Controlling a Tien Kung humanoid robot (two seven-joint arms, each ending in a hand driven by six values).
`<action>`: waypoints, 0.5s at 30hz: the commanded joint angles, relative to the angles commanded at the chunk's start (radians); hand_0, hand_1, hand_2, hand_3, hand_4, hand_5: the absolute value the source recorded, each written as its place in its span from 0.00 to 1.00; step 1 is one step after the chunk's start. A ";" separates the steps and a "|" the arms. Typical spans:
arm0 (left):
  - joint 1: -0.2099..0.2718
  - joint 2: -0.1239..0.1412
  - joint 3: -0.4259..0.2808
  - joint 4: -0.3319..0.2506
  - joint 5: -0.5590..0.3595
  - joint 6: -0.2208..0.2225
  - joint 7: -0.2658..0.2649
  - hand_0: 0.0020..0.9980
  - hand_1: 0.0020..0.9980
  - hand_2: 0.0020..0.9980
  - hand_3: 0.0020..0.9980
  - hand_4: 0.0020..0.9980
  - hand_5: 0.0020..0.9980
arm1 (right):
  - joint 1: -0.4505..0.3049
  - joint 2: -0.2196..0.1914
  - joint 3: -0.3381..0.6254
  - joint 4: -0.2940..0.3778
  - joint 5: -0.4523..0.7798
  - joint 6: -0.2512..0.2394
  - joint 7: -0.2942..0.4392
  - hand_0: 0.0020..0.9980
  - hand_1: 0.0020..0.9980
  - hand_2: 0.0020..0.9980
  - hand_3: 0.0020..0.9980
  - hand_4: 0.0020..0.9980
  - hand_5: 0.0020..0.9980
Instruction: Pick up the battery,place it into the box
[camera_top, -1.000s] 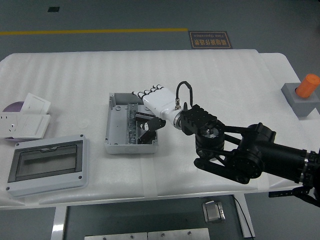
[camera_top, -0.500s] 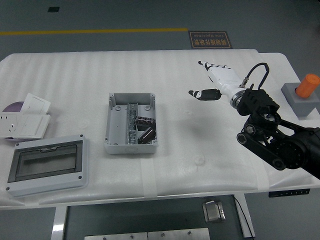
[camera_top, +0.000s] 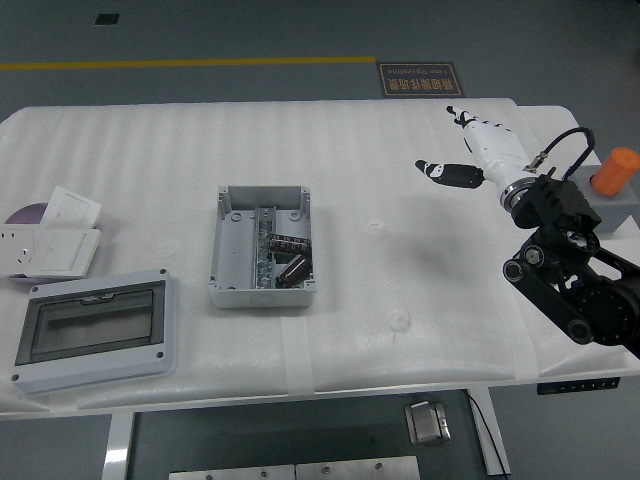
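The open grey plastic box (camera_top: 260, 246) sits on the white foam-covered table (camera_top: 300, 150), and the rest is placed from it. Inside the box, in its right-hand part, lie two dark cylindrical parts (camera_top: 291, 257): one sits higher, the other lower and tilted, close to the box's near right corner; their markings are too small to read, and a strip of metal fittings runs down the middle of the box just left of them. Well to the right of the box, above the table's far right part, hangs the robot's right hand (camera_top: 478, 152), white-backed with black fingertips; its fingers (camera_top: 440, 171) are loosely spread, the thumb pointing back toward the box, and nothing is in its grasp. The black right arm (camera_top: 565, 275) runs from it to the picture's right edge, where it is cut off. Beyond the hand, further right of the box, an orange cylinder (camera_top: 614, 170) stands in a grey block (camera_top: 600, 205) that the arm partly hides. Left of the box and nearer the table's front edge lies a grey enclosure with a clear tinted lid (camera_top: 93, 329); above it, at the left edge, rest white wall sockets (camera_top: 50, 240) and a purplish disc partly covered by them. The left arm does not show.
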 joint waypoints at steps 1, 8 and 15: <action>0.000 0.000 0.000 0.000 0.000 0.000 0.000 0.69 0.70 0.46 0.52 0.52 0.48 | -0.007 -0.002 0.008 0.004 -0.008 0.000 -0.001 0.90 0.86 0.88 0.97 0.85 0.60; 0.005 -0.003 -0.002 0.000 0.000 0.000 -0.001 0.69 0.70 0.46 0.52 0.52 0.48 | -0.056 -0.011 0.065 0.022 -0.051 0.004 -0.005 0.89 0.86 0.88 0.97 0.85 0.61; 0.011 -0.007 -0.006 0.000 0.003 -0.001 -0.001 0.69 0.70 0.46 0.52 0.52 0.48 | -0.099 -0.027 0.131 0.050 -0.066 0.001 -0.004 0.89 0.86 0.87 0.97 0.85 0.62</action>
